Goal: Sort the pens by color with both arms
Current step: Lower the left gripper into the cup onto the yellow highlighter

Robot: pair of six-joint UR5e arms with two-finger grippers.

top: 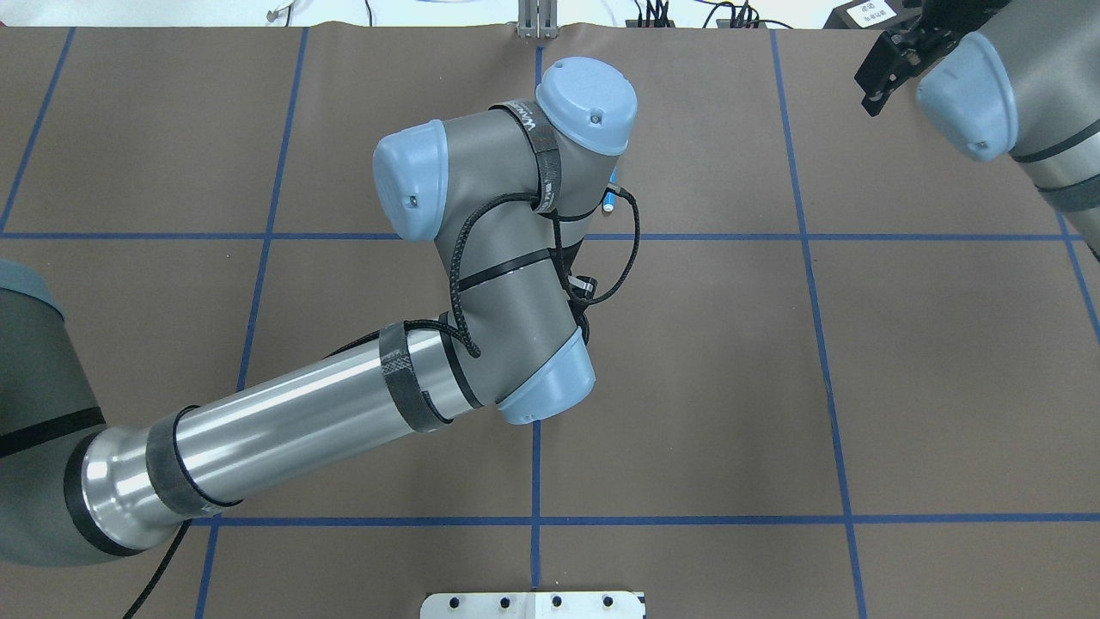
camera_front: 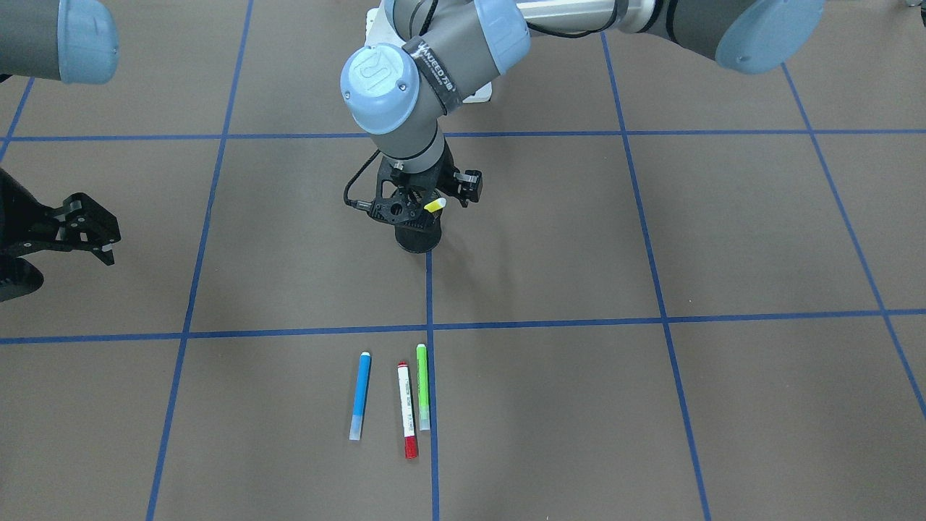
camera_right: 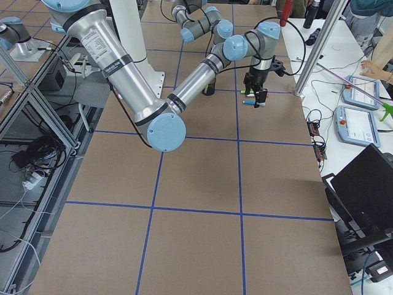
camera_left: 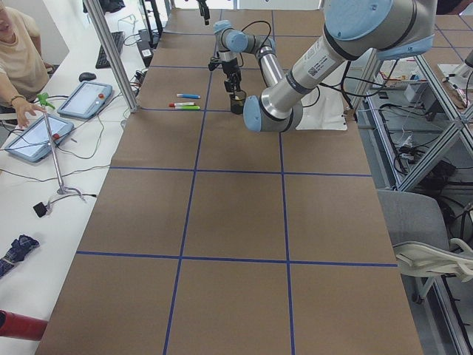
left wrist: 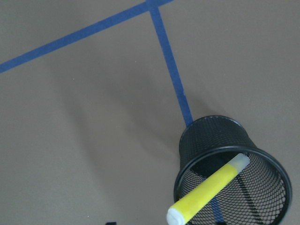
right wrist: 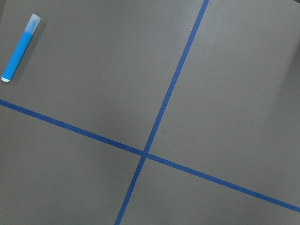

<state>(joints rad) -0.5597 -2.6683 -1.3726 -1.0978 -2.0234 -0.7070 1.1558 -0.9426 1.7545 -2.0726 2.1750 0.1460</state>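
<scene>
The yellow pen (camera_front: 435, 205) stands tilted in the black mesh cup (camera_front: 419, 239). In the left wrist view the pen (left wrist: 208, 190) has its cap end down in the cup (left wrist: 206, 136) and its white end free above the rim. My left gripper (camera_front: 422, 211) hangs right over the cup and looks open, holding nothing. The blue pen (camera_front: 360, 394), the white pen with red caps (camera_front: 406, 409) and the green pen (camera_front: 422, 387) lie side by side on the table. My right gripper (camera_front: 107, 244) is open and empty at the table's side. Its wrist view shows the blue pen (right wrist: 18, 49).
Blue tape lines (camera_front: 430, 325) divide the brown table into squares. The white base stand (top: 533, 604) is at the robot's edge. Tablets and cables (camera_right: 362, 92) lie on the operators' side bench, where a person's hand shows.
</scene>
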